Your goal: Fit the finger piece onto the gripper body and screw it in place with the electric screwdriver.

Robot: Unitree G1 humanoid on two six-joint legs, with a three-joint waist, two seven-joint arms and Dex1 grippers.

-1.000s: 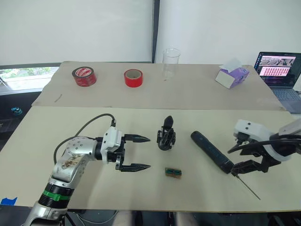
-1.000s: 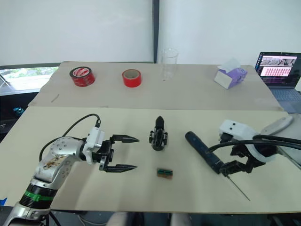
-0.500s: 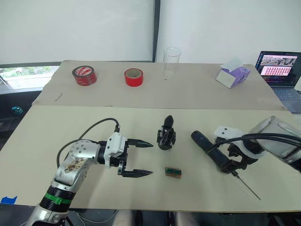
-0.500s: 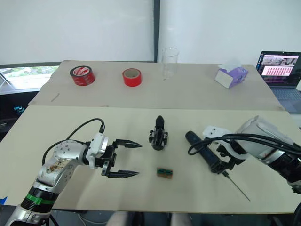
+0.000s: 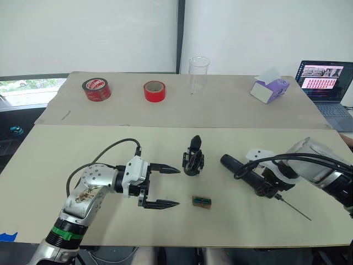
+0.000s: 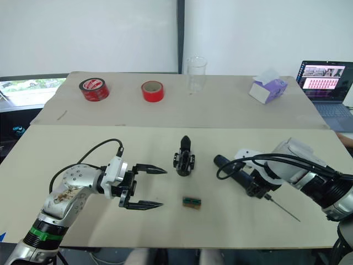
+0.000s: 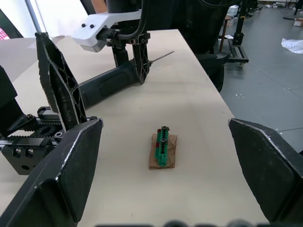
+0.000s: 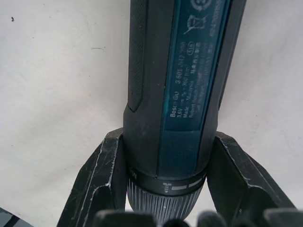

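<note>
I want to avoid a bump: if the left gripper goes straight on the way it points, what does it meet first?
Probably the right gripper, which holds the electric screwdriver; the small green-brown block lies well below the open left gripper's path. The gripper body lies to one side. Depth is hard to judge.

You see the electric screwdriver (image 8: 180, 94) in matt black plastic with a smooth blue-green label and a thin bright metal bit. The right tool (image 8: 165, 189) has matt, slightly grainy black plastic fingers (image 8: 99, 184). The bench (image 5: 110, 143) looks like smooth matt beige board.
</note>
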